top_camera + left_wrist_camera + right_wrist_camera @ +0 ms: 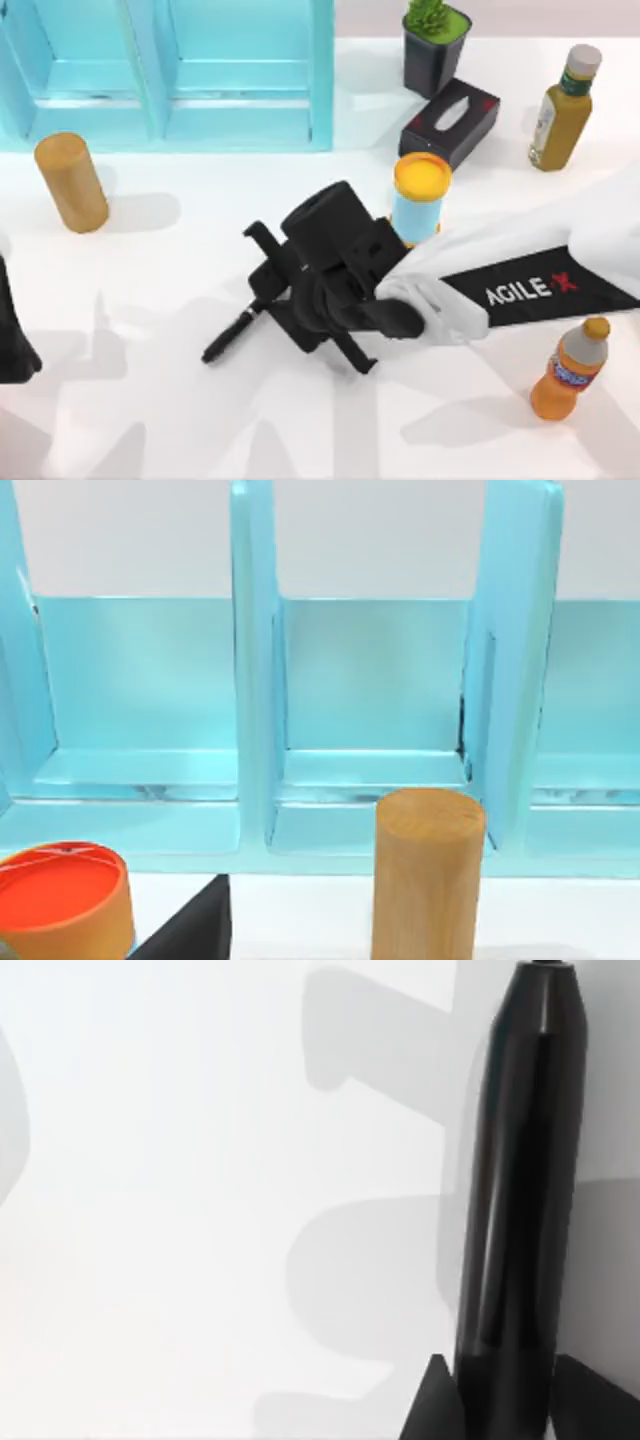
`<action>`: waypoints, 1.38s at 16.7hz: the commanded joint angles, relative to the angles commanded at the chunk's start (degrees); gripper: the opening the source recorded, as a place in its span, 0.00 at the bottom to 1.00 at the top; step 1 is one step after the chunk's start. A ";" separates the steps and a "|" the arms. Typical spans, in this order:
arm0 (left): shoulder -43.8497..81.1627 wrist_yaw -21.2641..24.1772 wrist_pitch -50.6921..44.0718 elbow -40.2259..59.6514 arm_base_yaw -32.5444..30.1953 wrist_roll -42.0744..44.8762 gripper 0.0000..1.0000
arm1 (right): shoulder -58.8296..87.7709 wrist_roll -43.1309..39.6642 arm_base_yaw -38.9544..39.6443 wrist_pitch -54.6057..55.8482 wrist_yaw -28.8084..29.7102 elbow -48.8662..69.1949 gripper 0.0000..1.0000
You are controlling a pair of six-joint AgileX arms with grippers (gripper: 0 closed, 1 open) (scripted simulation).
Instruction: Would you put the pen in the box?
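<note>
The slim black pen (228, 338) lies slanted on the white table near the middle, its far end hidden under my right gripper (276, 296). In the right wrist view the pen (520, 1190) runs up between the two fingertips (435, 1410), which press against both its sides, so the right gripper (510, 1410) is shut on it. The pen's shadow sits tight beside it. The large light-blue box (322, 70) with upright dividers stands at the back left; the left wrist view looks into the box (255, 680). My left arm (12, 330) is parked at the left edge.
A wooden cylinder (70, 182) (428, 880) stands in front of the box. Beside the right arm is a blue can with an orange lid (421, 195). A black tissue box (452, 120), a potted plant (436, 40) and an olive bottle (562, 108) stand at the back right, an orange bottle (570, 370) at the front right.
</note>
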 joint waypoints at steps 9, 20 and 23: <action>0.00 0.00 0.00 0.00 0.00 0.00 1.00 | -4.61 -0.23 -0.07 -4.22 -0.27 2.47 0.00; 0.00 0.00 0.00 0.00 0.00 0.00 1.00 | -13.79 -0.08 -0.32 -20.72 -0.41 9.42 0.00; 0.00 0.00 0.00 0.00 0.00 0.00 1.00 | -14.05 -0.24 -0.86 -20.51 -0.74 9.19 0.00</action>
